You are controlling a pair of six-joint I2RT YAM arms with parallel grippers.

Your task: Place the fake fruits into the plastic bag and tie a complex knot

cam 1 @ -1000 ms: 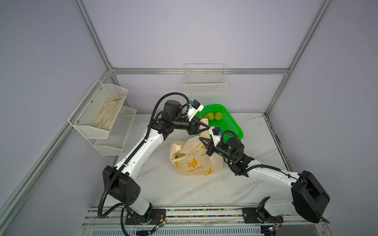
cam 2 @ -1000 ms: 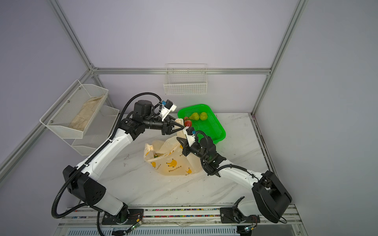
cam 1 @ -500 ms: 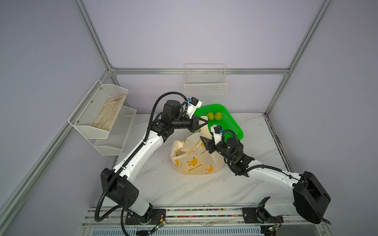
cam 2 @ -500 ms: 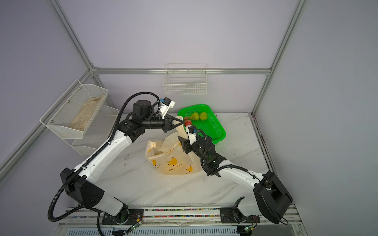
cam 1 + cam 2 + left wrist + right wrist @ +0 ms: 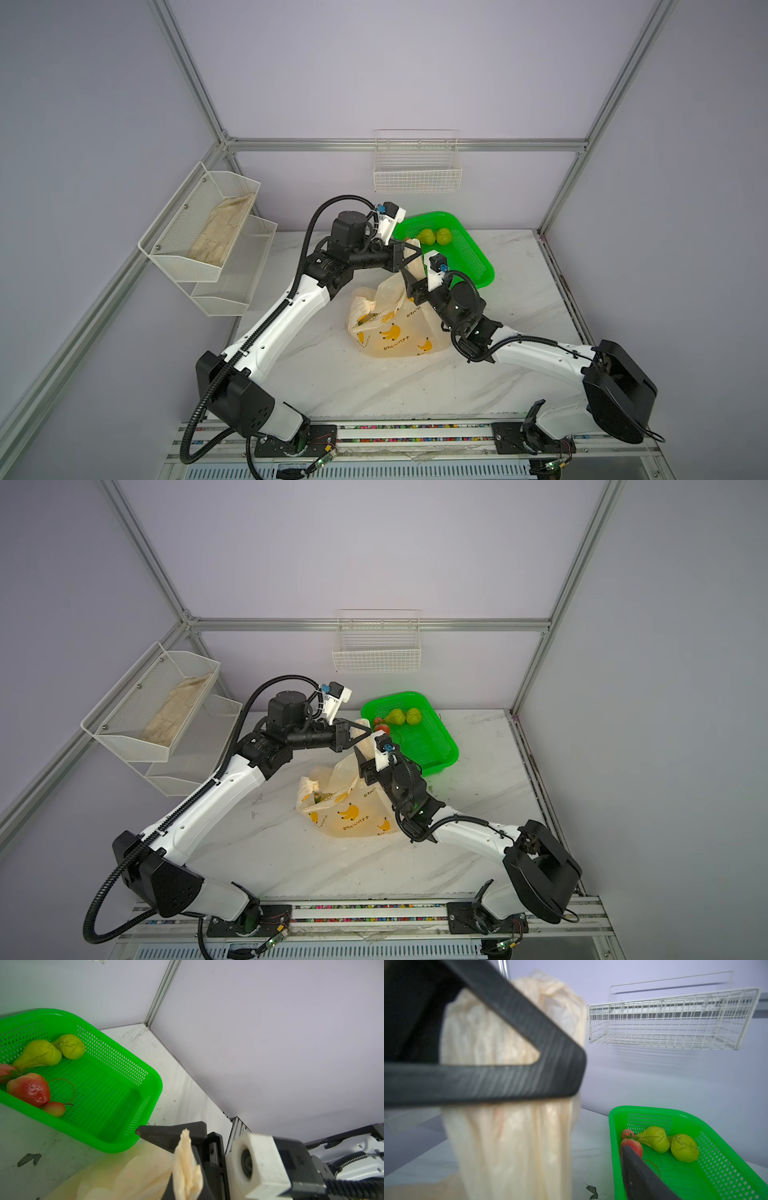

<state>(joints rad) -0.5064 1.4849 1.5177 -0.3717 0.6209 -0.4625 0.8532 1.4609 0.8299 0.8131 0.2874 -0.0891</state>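
- Plastic bag (image 5: 395, 338) (image 5: 349, 818): the body lies at the centre of the table (image 5: 332, 374), between the two arms, printed side up. Its position matches that of one second ago.
- Handle strip (image 5: 508, 1147) (image 5: 185, 1163): it stands up off the bag body, at about the same height as one second ago.
- Long axis of the strip: it runs from the bag body upward and toward the back of the table, leaning toward the green basket (image 5: 489, 272). Its crumpled free end points up past the grip.
- Left fingers (image 5: 508, 1080) (image 5: 417, 251) (image 5: 368, 731): closed tight on the upper part of the handle strip. One second ago they stood partly apart.
- Right fingers (image 5: 166, 1136) (image 5: 643, 1178): parted and just below the left fingers, beside the strip and not clamping it. One second ago they were closed at the strip.
- Green basket: it stands on the table behind and to the right of the bag, near the raised strip.
- Basket contents: two green pears (image 5: 37, 1055) (image 5: 71, 1046) touch each other. Red strawberries (image 5: 29, 1088) (image 5: 54, 1108) lie at the end nearer the left fingers.
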